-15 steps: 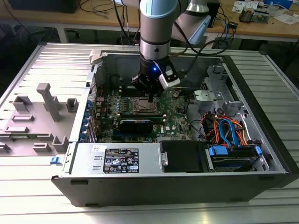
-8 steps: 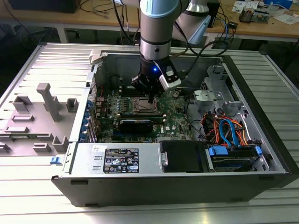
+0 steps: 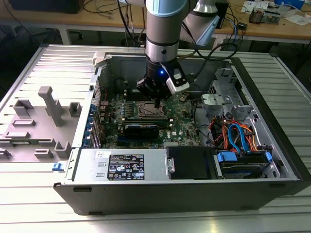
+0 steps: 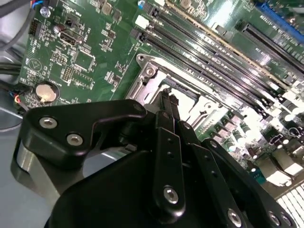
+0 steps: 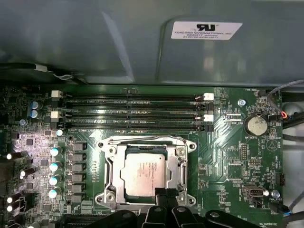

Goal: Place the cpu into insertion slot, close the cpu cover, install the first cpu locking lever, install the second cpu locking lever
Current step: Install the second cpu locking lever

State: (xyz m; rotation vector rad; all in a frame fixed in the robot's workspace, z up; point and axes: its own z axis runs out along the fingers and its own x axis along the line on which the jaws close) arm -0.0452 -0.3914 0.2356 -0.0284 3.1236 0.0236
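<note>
The cpu (image 5: 144,170), a silvery-grey square, lies flat in the insertion slot (image 5: 103,197) on the green motherboard (image 5: 223,166). The cpu cover (image 5: 179,161), a thin silvery frame, lies down around the chip. A thin wire lever (image 5: 142,138) runs along the socket's edge nearest the memory slots. My gripper (image 5: 165,193) hovers over the socket's edge, its two black fingertips pressed together with nothing visible between them. In the second wrist view the gripper (image 4: 169,97) points down at the insertion slot (image 4: 151,78). In the exterior view the gripper (image 3: 156,101) hangs just above the insertion slot (image 3: 147,111) inside the open case.
Long memory slots (image 5: 130,114) run beside the socket, and a coin battery (image 5: 256,125) sits nearby. A black card (image 3: 141,128), the power supply (image 3: 124,165) and orange and blue drive cables (image 3: 233,136) crowd the case. A grey fixture plate (image 3: 43,116) lies on the exterior view's left.
</note>
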